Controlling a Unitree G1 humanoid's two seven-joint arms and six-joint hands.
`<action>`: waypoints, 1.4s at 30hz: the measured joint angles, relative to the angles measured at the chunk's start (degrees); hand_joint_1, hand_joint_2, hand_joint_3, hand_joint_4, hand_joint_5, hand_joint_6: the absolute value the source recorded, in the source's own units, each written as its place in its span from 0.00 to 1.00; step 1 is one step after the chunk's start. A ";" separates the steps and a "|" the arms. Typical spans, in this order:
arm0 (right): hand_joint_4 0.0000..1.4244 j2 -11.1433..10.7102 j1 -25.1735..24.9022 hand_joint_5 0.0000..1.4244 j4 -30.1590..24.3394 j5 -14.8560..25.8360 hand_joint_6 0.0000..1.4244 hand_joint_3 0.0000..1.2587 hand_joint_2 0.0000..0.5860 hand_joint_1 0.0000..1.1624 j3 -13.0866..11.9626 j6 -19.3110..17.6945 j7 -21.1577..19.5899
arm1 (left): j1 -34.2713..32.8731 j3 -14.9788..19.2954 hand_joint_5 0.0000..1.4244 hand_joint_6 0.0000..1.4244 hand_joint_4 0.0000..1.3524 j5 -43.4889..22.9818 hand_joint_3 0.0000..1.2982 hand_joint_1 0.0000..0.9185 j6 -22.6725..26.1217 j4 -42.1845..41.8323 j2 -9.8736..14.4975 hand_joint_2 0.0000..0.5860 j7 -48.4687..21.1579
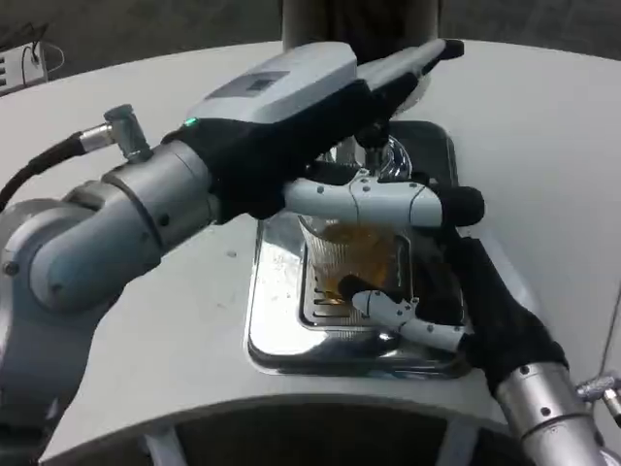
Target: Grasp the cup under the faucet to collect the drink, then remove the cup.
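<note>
cup (354, 254): clear ribbed glass | drip tray (281, 335): glossy polished metal | table (543, 126): matt white

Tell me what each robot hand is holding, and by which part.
The right robot hand grips the cup around its side wall. The left robot hand reaches toward the faucet; its hold cannot be told.

A white table (543, 146) with a curved front edge spans the scene. A shiny metal drip tray (291, 335) with a slotted grate sits on it. At the top left corner, a white power strip (17, 63) with a cable lies beyond the table on a dark floor (146, 24).
</note>
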 measured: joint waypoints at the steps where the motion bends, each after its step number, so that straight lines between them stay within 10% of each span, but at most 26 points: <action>1: 0.02 0.00 -0.01 0.07 0.05 0.00 0.05 0.00 0.40 0.64 -0.01 0.00 -0.02 | 0.14 0.27 0.00 0.10 0.00 -0.50 0.01 0.00 -0.19 0.00 -0.15 0.01 0.30; 18: 0.02 -0.19 -0.89 0.07 1.32 0.58 0.05 0.00 0.40 0.63 -0.67 -0.87 -0.44 | 7.41 8.44 0.02 0.12 0.00 -6.89 0.03 0.00 -8.53 0.21 -5.58 0.06 11.36; 42: 0.03 1.00 -1.61 0.08 3.05 1.11 0.06 0.00 0.41 0.63 0.02 -2.30 -2.03 | 33.13 24.87 0.04 0.13 0.00 -10.68 0.05 0.00 -5.68 -10.21 -3.01 0.09 14.01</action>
